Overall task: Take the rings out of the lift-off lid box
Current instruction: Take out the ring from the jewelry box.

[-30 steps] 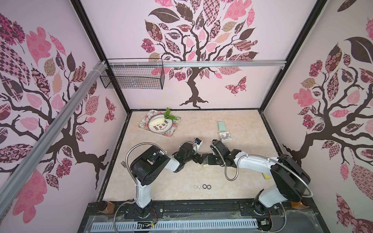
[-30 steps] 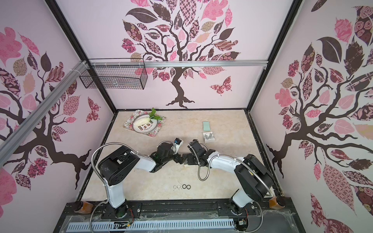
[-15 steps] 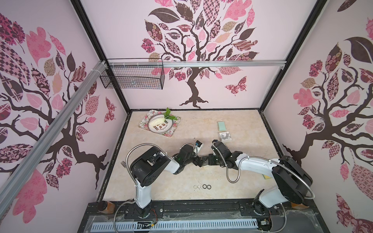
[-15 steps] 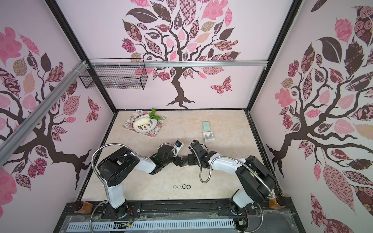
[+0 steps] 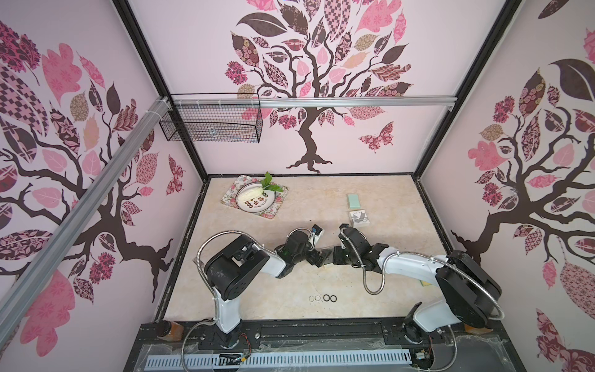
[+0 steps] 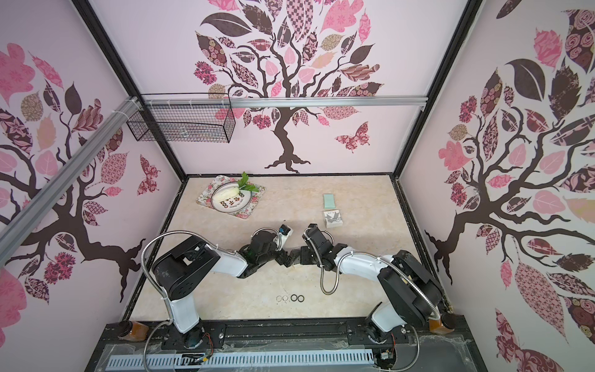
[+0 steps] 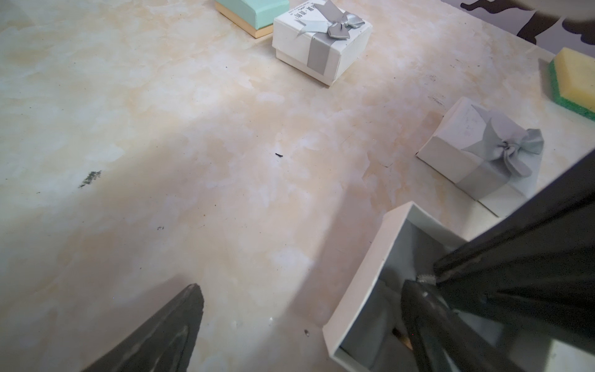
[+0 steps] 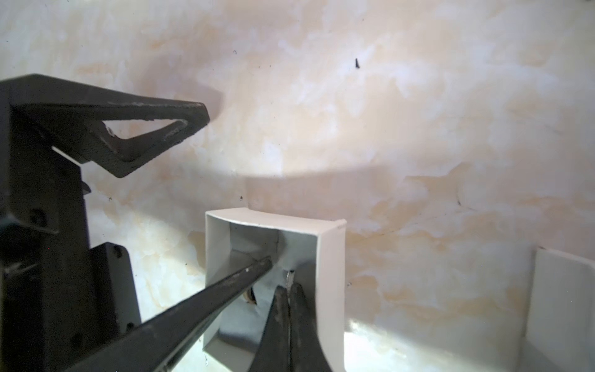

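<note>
**Shifted a hair at the right arm; ring pinched, not yet lifted**

Otherwise matches a second ago, with both arms meeting over the open box [image 7: 363,273] at mid-table. Keeps the right gripper [image 8: 289,286] clenched down inside it on what looks like a thin silver ring [image 8: 289,275]. Leaves the left gripper [image 7: 301,285] spread wide and grasping nothing, one finger [image 8: 225,283] inside the box, its mate outside. Counts four rings [image 5: 323,298] already out, in a row near the front edge of the table [image 5: 289,309]. Hints at one more on the box floor, too dim to confirm. Points, most likely, to a straight lift next.
</note>
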